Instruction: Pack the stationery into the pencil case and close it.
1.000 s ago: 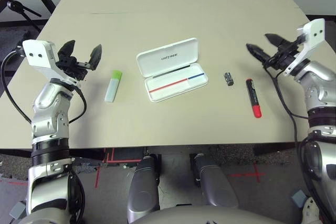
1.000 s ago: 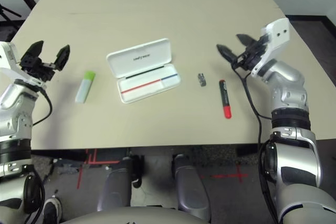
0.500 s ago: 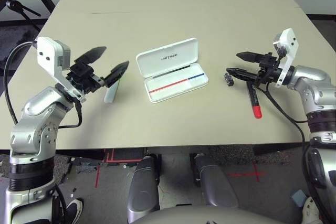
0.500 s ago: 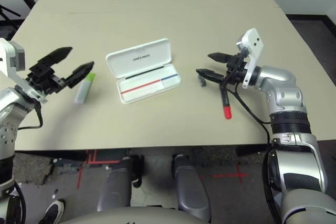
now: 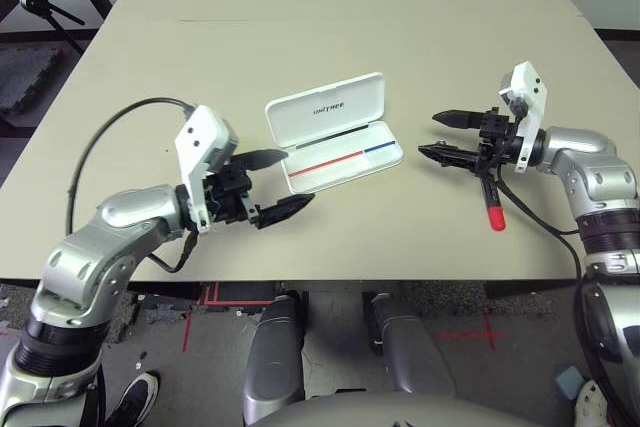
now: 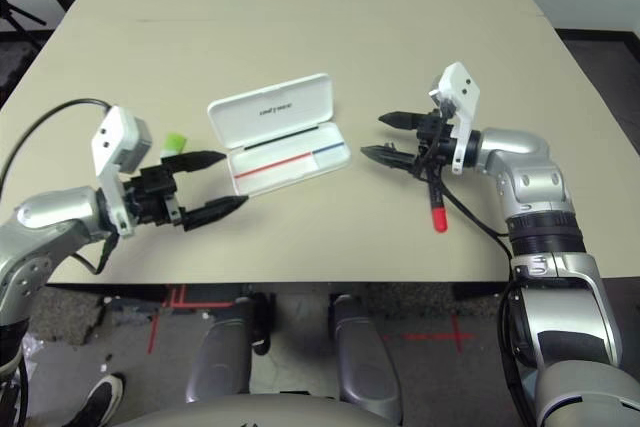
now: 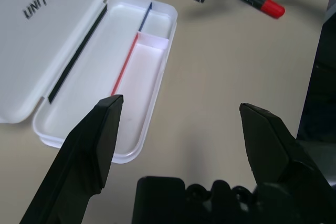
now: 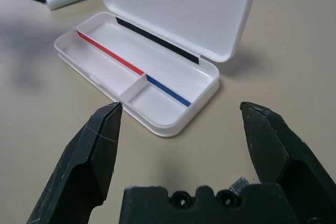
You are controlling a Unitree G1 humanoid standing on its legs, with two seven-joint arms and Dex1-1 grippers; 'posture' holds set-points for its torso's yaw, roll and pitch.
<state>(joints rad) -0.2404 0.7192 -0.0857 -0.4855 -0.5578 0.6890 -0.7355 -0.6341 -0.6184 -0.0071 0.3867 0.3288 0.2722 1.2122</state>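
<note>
Left eye view: both grippers [image 5: 278, 185] [image 5: 436, 136] gape empty; marker [image 5: 491, 202], four o'clock of case [image 5: 335, 134], looks light, stiff, slippery—pinch mid-barrel.

White pencil case [image 5: 335, 134] lies open, red marker [image 5: 489, 201] to its right.

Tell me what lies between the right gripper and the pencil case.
Bare tabletop only: in the right wrist view, the right gripper faces the open pencil case with nothing between.

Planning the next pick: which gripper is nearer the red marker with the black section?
Right. The right gripper hovers directly beside the red marker with the black section; the left gripper sits at the near left corner of the open white plastic pencil case.
</note>
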